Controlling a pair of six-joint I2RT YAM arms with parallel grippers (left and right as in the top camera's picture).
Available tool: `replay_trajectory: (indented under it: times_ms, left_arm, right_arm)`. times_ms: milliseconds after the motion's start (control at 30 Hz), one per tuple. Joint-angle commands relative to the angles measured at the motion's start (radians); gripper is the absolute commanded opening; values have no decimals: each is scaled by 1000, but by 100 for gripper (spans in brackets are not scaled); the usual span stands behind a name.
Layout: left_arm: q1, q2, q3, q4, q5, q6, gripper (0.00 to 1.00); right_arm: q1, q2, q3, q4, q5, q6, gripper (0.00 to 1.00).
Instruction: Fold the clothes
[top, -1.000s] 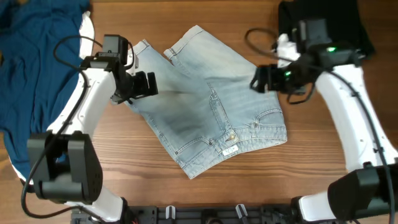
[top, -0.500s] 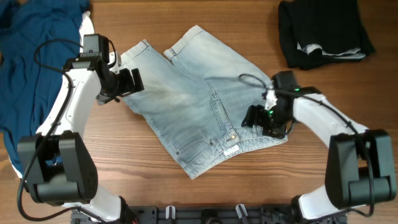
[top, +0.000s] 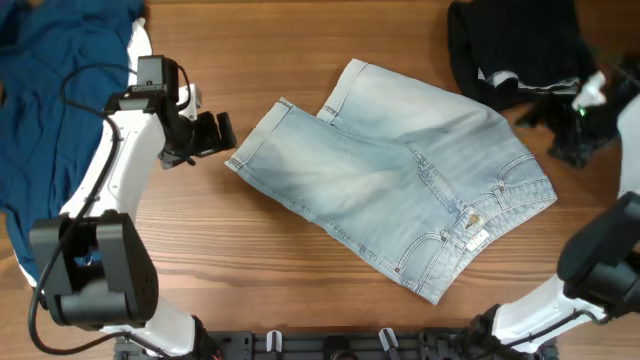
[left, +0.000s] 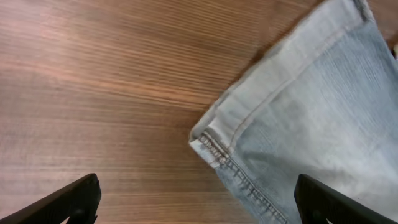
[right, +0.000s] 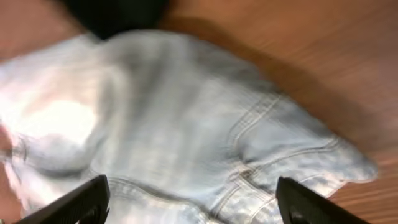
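Shifted rightward across the wooden table (top: 300, 40), the denim shorts (top: 400, 180) now lie spread centre-right, waistband toward the right edge. By the black garment (top: 500, 50), the right gripper (right: 191, 190) has its jaws wide apart and empty. The left gripper (top: 225, 133), just off the cuff, is also open and holds nothing.

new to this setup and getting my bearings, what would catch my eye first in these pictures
The pale denim shorts dominate, spread flat across the middle of the wooden table, cuffed legs toward the upper left of the overhead view, waist toward the lower right. The left gripper is open just beside one cuffed hem corner, gripping nothing. A dark blue garment fills the upper left corner and a black garment the upper right.
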Motion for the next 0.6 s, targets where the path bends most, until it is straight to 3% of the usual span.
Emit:
replay_trajectory:
  times_ms: [0,133,200,267,300,433,567]
  left_arm:
    - [-63,-9,-5,20,23,164,100]
    - [-131,40,-43,63,24,238,93]
    - [-159,82,-53,80,24,237,72]
    - [-183,126,-53,87,24,237,39]
    - [-192,141,-54,87,24,237,27]
    - [-203,188,-90,136,2,237,14]
    - [-178,250,-103,149,-258,185,12]
  right_arm:
    - [162,-4,63,-23,-15,-92,89]
    - [314,-3,61,25,-15,-72,90]
    - [359,-3,61,35,-14,-72,90]
    - [374,-3,61,47,-14,-68,90]
    - [374,-3,61,51,-15,-64,90]
    - [374,-3,61,57,-15,-64,90]
    - [374,-3,61,70,-15,-64,90]
